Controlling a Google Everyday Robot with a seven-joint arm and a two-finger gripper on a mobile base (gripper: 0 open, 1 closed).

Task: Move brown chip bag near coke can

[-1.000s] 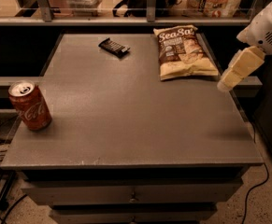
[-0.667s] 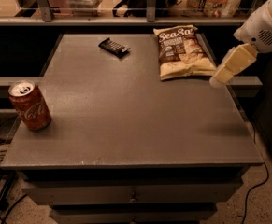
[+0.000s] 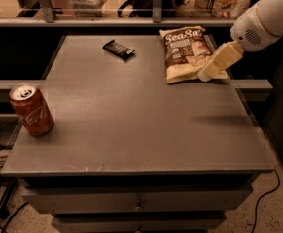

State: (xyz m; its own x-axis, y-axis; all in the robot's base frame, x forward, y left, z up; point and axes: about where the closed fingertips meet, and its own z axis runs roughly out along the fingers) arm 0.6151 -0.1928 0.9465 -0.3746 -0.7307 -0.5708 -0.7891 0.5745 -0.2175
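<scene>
Nearest, well to the left of the gripper, the red aluminium coke can (image 3: 31, 110) with white script and a silver top stands upright at the left edge of the flat grey matte surface (image 3: 131, 125), where it stood before. The cream, blocky gripper (image 3: 205, 75) on its smooth white arm (image 3: 267, 18) has edged leftward and now overlaps the lower right edge of the crinkly pale-yellow and brown chip bag (image 3: 185, 55); whether it is parted or closed, I cannot tell. Farther left of it, the small dark flat candy bar wrapper (image 3: 118, 49) lies unmoved.
</scene>
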